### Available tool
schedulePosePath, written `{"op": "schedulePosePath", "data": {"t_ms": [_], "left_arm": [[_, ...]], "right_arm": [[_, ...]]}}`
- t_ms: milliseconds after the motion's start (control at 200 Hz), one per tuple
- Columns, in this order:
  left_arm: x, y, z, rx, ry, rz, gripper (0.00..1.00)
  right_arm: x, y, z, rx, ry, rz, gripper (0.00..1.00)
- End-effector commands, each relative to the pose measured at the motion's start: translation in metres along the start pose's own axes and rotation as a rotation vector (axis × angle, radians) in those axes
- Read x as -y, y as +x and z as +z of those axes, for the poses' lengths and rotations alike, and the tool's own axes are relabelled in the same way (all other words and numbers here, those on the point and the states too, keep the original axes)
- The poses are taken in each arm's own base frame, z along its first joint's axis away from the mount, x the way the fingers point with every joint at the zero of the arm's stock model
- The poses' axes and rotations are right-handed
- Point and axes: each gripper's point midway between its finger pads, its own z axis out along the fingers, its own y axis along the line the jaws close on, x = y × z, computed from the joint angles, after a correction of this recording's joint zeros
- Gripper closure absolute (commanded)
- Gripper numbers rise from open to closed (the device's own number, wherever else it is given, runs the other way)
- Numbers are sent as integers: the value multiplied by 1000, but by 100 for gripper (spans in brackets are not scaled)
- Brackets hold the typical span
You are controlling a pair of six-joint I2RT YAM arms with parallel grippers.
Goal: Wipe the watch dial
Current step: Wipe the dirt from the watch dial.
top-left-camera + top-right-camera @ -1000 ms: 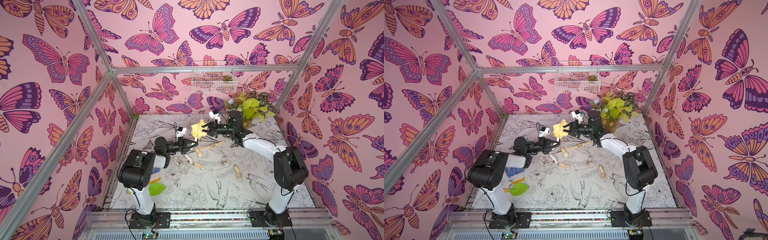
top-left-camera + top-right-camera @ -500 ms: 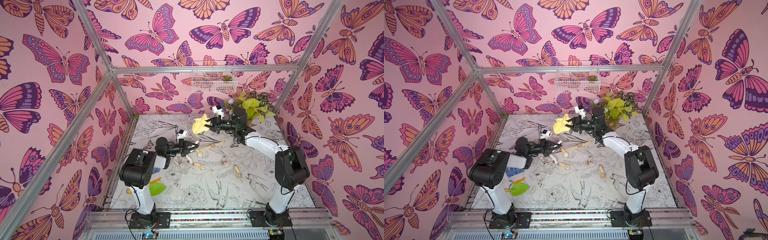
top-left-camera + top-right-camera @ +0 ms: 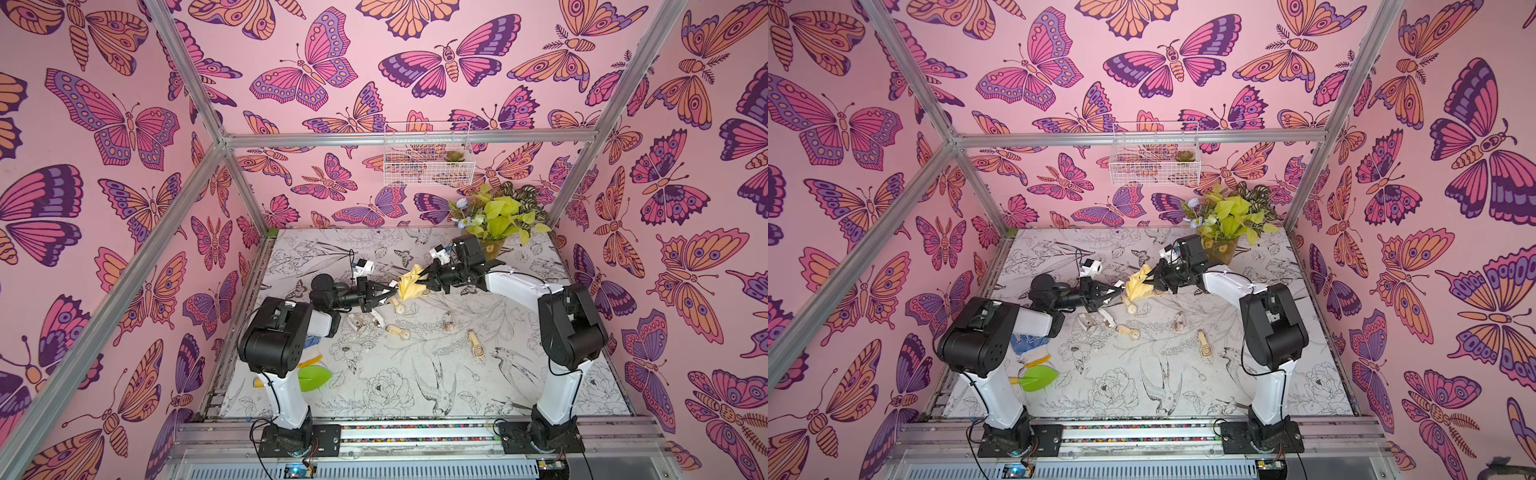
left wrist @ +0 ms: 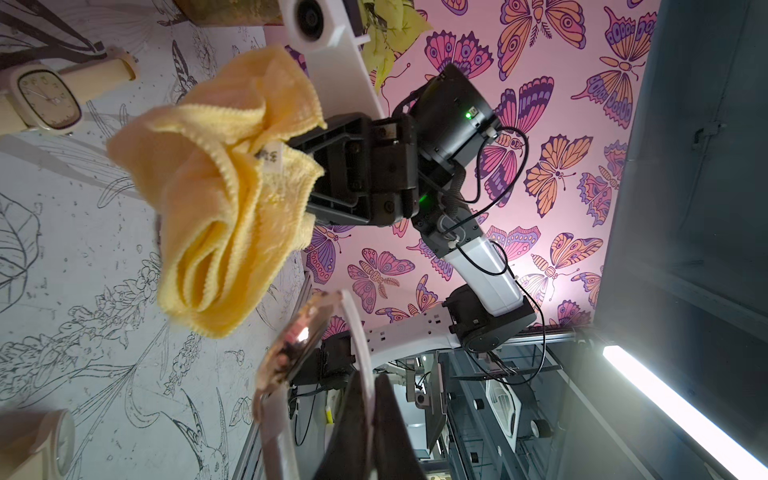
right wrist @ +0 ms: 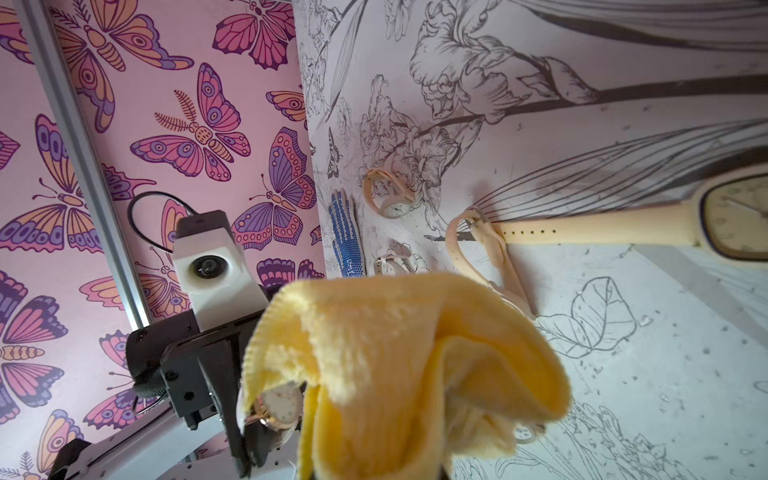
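Cloth (image 3: 408, 284) sits clamped in my right gripper (image 3: 425, 279), just beside the watch (image 4: 291, 349) whose strap my left gripper (image 4: 368, 401) pinches; I can't confirm contact.

Left arm (image 3: 274, 336) and right arm (image 3: 515, 286) reach inward, nearly meeting.
Left gripper (image 3: 390, 289) and right gripper (image 3: 420, 277) face each other, both clamped closed, forearms roughly level.
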Motion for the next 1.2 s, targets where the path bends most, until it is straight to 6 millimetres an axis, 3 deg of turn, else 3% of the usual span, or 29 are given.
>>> {"op": "schedulePosePath", "data": {"t_ms": [0, 115, 401, 621, 761, 911, 1197], "left_arm": [[13, 0, -2, -16, 11, 49, 100], [11, 0, -2, -17, 10, 45, 100], [9, -1, -2, -15, 8, 43, 100], [6, 0, -4, -9, 5, 40, 100], [2, 0, -5, 0, 1, 35, 100], [2, -1, -5, 2, 2, 35, 100], [2, 1, -6, 9, 0, 31, 100]], "right_arm": [[-27, -4, 0, 4, -108, -46, 100], [-48, -4, 4, -16, -188, -68, 100], [-81, 26, 22, -127, -299, -134, 100], [-110, 32, 7, -140, -457, -142, 100], [-127, 36, 8, -199, -569, -107, 100], [-137, 32, 6, -223, -691, -48, 100], [-175, 24, -20, -215, -764, -109, 100]]}}
